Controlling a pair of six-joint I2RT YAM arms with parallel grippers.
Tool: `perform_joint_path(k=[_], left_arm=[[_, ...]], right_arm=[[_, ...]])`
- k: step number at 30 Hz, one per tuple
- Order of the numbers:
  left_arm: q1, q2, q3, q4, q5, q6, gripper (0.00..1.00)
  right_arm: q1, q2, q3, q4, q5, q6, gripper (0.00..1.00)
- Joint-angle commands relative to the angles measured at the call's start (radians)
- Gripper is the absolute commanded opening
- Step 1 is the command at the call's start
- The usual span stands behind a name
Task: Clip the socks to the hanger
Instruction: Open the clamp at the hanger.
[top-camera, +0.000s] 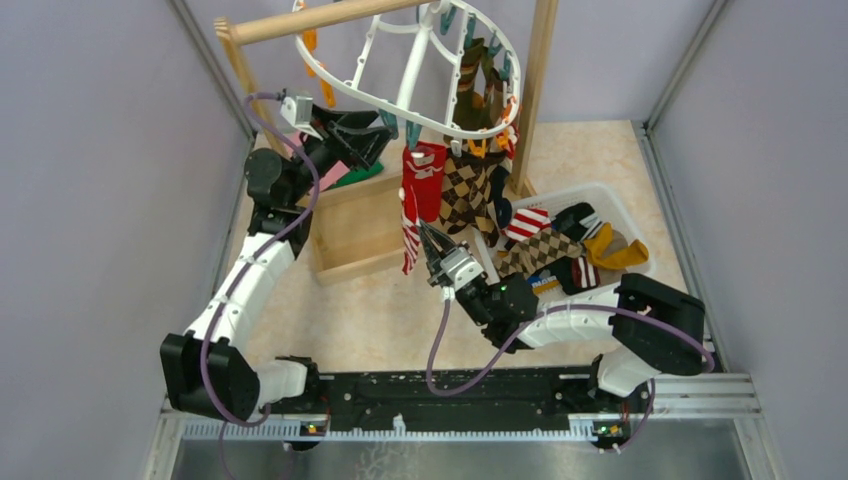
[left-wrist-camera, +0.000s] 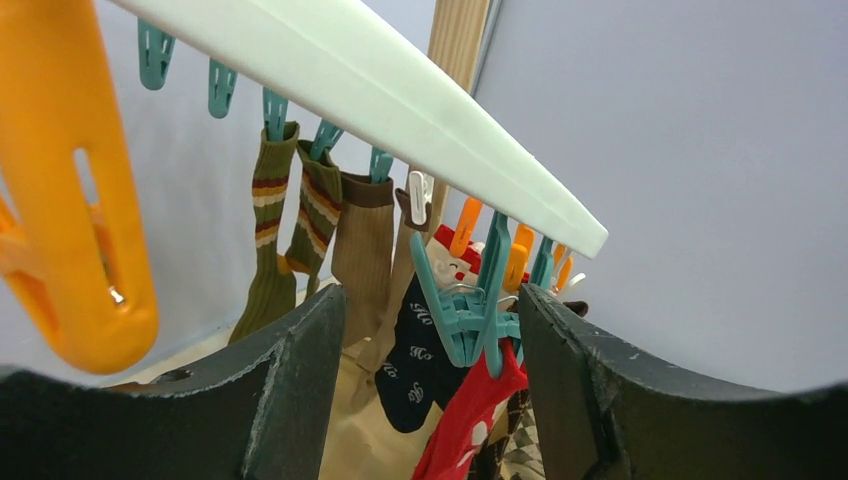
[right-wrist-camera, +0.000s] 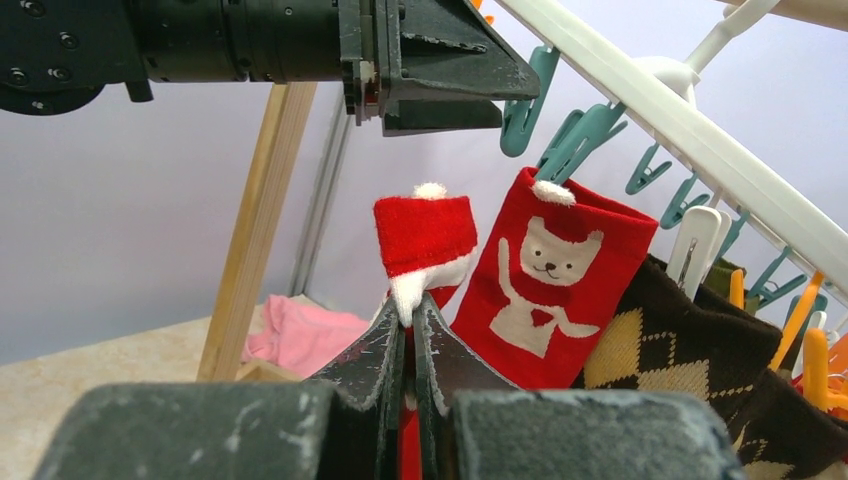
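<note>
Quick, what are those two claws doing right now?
Left gripper: open, fingers either side of a teal clip.
Right gripper: shut on a red sock.

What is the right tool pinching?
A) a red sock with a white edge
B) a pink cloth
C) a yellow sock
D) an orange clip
A: the right tool is shut on the red sock at its white-edged cuff, below the hanger.
</note>
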Motion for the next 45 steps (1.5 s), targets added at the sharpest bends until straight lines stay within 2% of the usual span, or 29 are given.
perform_joint_path(k=[1, 33, 39, 45], left_arm=[[0.0, 0.015, 0.057, 0.08, 0.044, -0.002, 0.69], [-0.059, 0.09, 0.149, 0.06, 0.008, -0.005, 0.57], [-0.066, 0.095, 0.158, 0.057, 0.011, -0.004, 0.46], [-0.072, 0.09, 0.158, 0.048, 0.0, -0.006, 0.23]], right_arm=[[-0.01, -0.032, 0.001, 0.133, -0.017, 0.028, 0.0], [-0.021, -0.04, -0.001, 0.132, -0.026, 0.035, 0.0], [-0.021, -0.038, 0.001, 0.127, -0.023, 0.032, 0.0], [-0.02, -0.038, 0.018, 0.106, -0.002, 0.024, 0.0]])
